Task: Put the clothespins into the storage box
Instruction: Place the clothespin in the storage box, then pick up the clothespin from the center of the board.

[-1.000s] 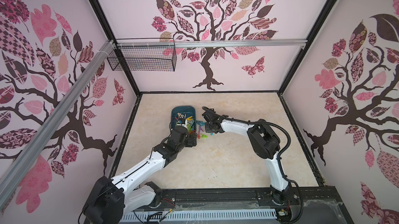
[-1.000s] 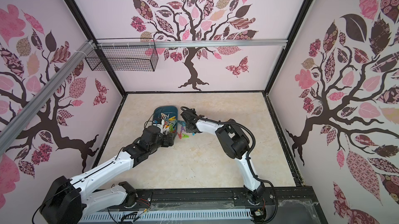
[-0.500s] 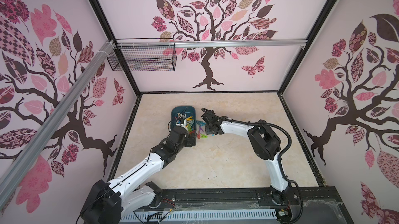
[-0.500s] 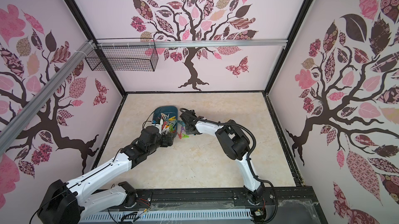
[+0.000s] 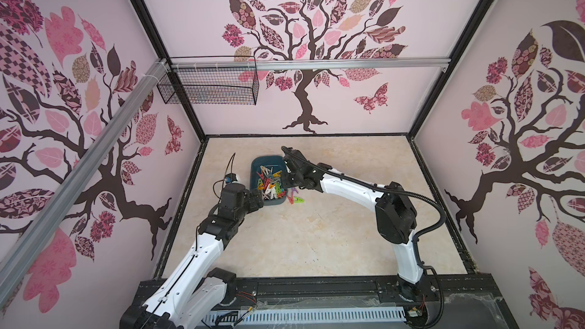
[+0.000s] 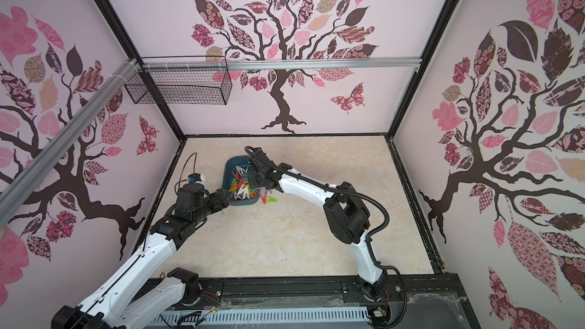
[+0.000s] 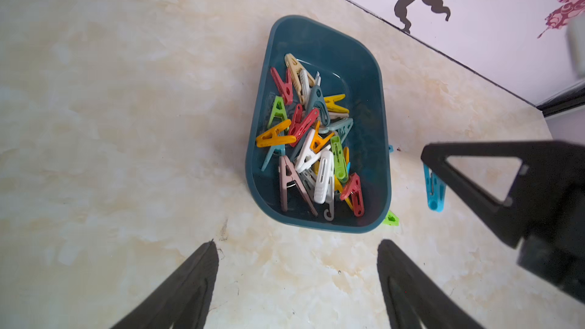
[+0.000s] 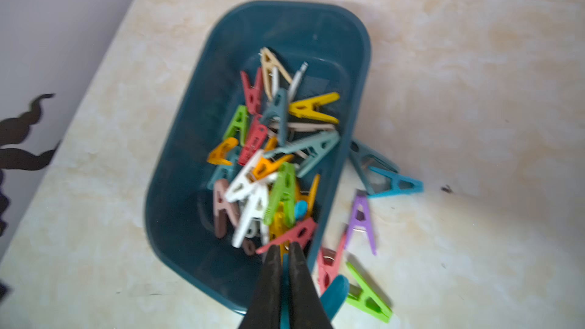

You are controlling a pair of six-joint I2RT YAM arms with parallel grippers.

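The left arm (image 5: pixel 202 251) reaches forward from the near rail and bends at the elbow, wrist turned toward the right arm (image 5: pixel 348 185). The left tool (image 7: pixel 297 243) points forward and down with its two dark fingers (image 7: pixel 190 283) spread wide. The right arm stretches leftward from a raised black elbow, wrist pitched downward, and the right tool (image 8: pixel 286 248) has its jaws pressed almost together

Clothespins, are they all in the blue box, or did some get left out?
Not all. A purple clothespin, a green clothespin and a red clothespin lie on the table right beside the storage box, outside its wall.
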